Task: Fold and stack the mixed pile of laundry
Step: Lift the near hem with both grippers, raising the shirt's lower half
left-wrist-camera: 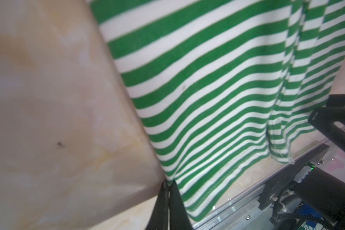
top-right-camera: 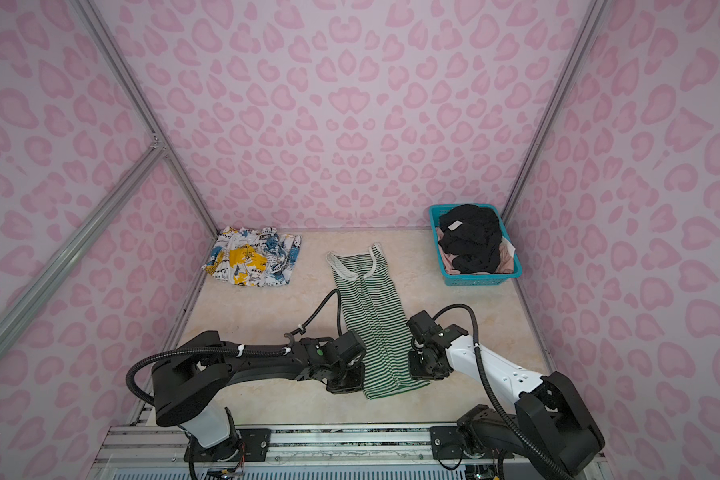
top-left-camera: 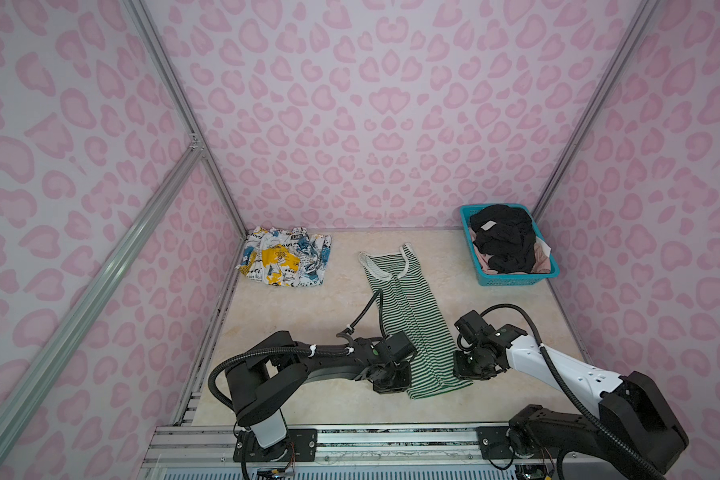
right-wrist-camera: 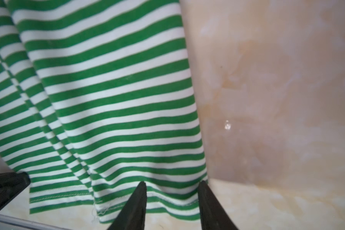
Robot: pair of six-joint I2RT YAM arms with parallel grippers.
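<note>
The soft green-and-white striped top (top-left-camera: 416,316) lies flat in the middle of the smooth cream table with a marble look (top-left-camera: 308,316). It is long and thin, and its long way runs from the back of the table to the front, leaning a bit to the right as it comes near the robot. The white neck and straps point to the back wall, and the hem points to the robot. The black left gripper (left-wrist-camera: 168,184) is squeezed tight on one side edge of the top, close to the hem, with cloth caught between its two fingers. The black right gripper (right-wrist-camera: 172,183) is at the other side edge, close to the hem too; its fingers stand apart over flat striped cloth and do not pinch it. In the far left corner lies the white garment with blue and yellow splashes and black letters (top-left-camera: 283,259), well apart from the top. In the far right corner stands the teal plastic mesh basket (top-left-camera: 512,280). A crumpled black garment (top-left-camera: 501,239) fills it, and a pale pink garment (top-left-camera: 484,262) peeks out under that. Pink walls with darker pink blotches (top-left-camera: 371,104) close in the table on three sides, with silver metal bars (top-left-camera: 100,270) along the corners.
</note>
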